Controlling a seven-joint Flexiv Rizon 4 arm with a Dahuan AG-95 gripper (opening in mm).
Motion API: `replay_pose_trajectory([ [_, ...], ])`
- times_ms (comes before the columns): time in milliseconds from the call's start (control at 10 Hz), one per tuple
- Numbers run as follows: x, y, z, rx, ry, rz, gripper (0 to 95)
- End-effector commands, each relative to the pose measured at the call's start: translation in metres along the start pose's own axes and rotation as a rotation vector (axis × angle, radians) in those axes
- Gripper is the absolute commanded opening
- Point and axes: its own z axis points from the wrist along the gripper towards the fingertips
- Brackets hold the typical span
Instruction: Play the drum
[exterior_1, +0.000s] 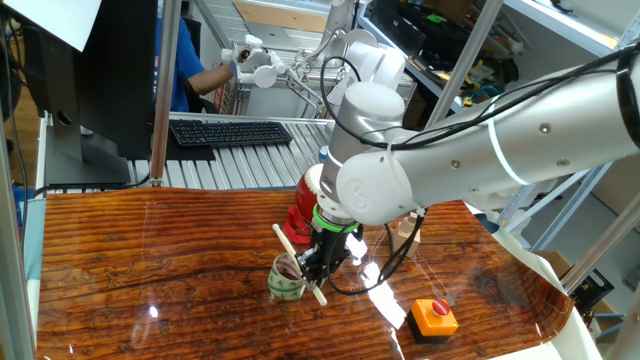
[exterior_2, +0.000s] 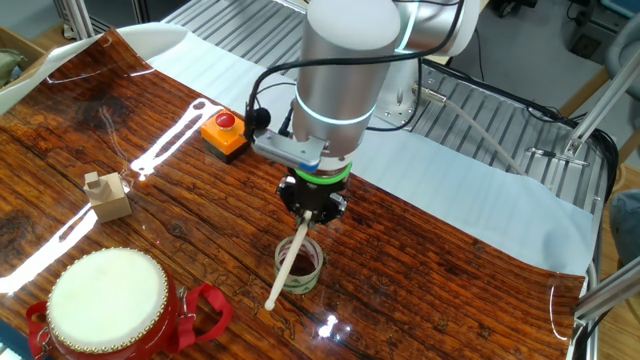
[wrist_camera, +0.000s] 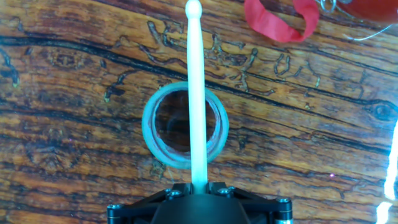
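Observation:
The drum (exterior_2: 105, 300) is red with a cream-white head and stands tilted at the near left in the other fixed view; in one fixed view only its red side (exterior_1: 302, 213) shows behind the arm. My gripper (exterior_2: 312, 205) is shut on a pale wooden drumstick (exterior_2: 287, 262), which lies across the top of a green-patterned tape roll (exterior_2: 301, 268). In the hand view the drumstick (wrist_camera: 196, 93) runs from the gripper (wrist_camera: 199, 185) over the tape roll (wrist_camera: 151, 137), its tip short of a red strap (wrist_camera: 277, 23).
An orange box with a red button (exterior_1: 434, 316) sits near the table's front edge in one fixed view. A small wooden block (exterior_2: 107, 194) stands left of the arm. A keyboard (exterior_1: 230, 131) lies behind the table.

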Motion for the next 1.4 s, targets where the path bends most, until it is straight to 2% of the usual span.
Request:
replay_pose_trajectory([
  [100,0.001,0.001,-0.001,0.000,0.001,-0.017,0.0],
  [300,0.000,0.007,-0.004,0.007,0.002,-0.001,0.0],
  [400,0.000,0.009,-0.003,0.004,0.005,0.026,19.0],
  [500,0.000,0.009,-0.002,0.002,0.005,0.035,19.0],
  [600,0.000,0.009,0.002,-0.001,0.005,0.042,38.0],
  [1200,-0.002,0.008,0.004,-0.012,0.021,0.048,38.0],
  [1300,0.000,0.009,-0.003,-0.015,0.036,0.051,38.0],
  [1400,0.003,0.010,-0.013,-0.017,0.037,0.054,38.0],
])
